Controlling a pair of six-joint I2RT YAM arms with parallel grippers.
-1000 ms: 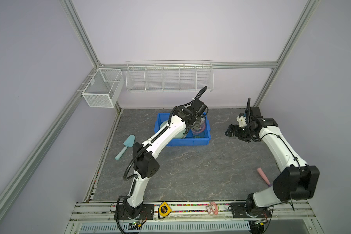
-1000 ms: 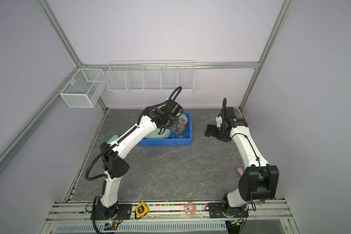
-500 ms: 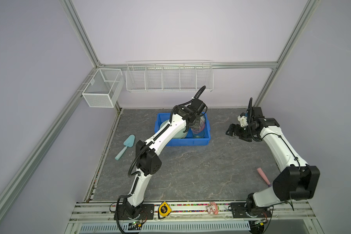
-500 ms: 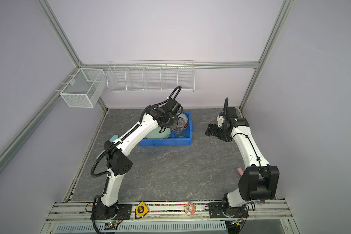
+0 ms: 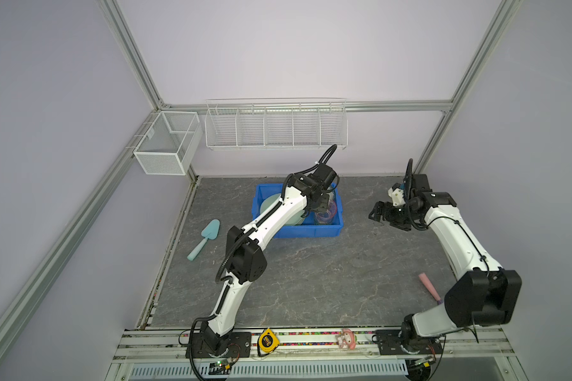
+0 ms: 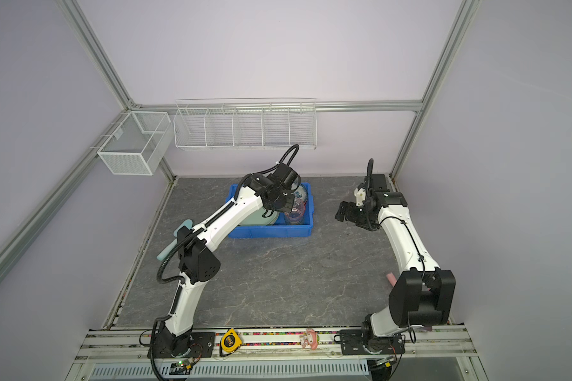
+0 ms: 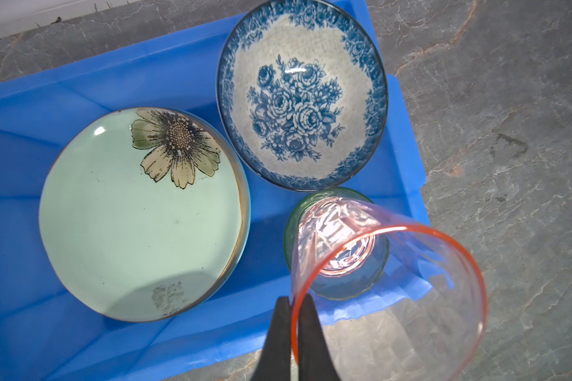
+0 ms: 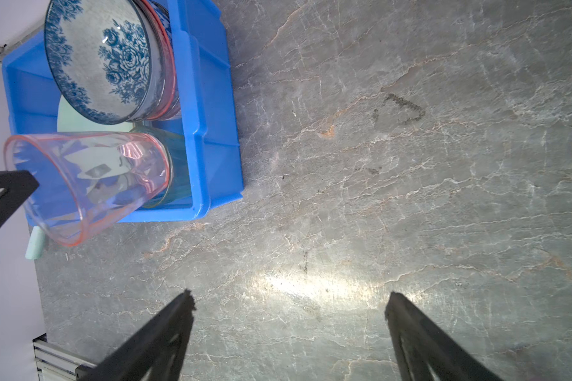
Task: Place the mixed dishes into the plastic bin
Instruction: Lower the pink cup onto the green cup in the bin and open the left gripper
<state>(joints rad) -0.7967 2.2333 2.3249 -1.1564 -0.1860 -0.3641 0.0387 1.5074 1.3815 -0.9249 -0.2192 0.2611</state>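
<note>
the left gripper (image 7: 292, 301) is shut tight on the rim of the see-through pink plastic cup (image 7: 410, 297), with one black finger inside the cup and one outside. the cup hangs over the near right corner of the bright blue plastic bin (image 5: 311, 231), which sits at the back of the grey stone table (image 8: 410, 198). the cup is not straight up. it leans, with its bottom pointing down into the mouth of the see-through green cup (image 8: 179, 161) that stands in that corner, and its open top tipping out over the bin's edge. i cannot tell if the pink bottom touches the green cup yet. the round pale green plate with a flower (image 7: 139, 214) lies flat in the bin just beside the green cup, and the blue and white flower bowl (image 7: 303, 99) sits just behind the cups, on top of another bowl with a red rim. the right gripper (image 8: 288, 300) is wide open and holds nothing. it hangs over bare table, well apart from the bin, so the left arm is the near one and the job is its own. i think the step now is to drop the pink cup into the green one. for that, the cup should stand straighter and go down more before the fingers let go, or it might tip out over the edge.
</note>
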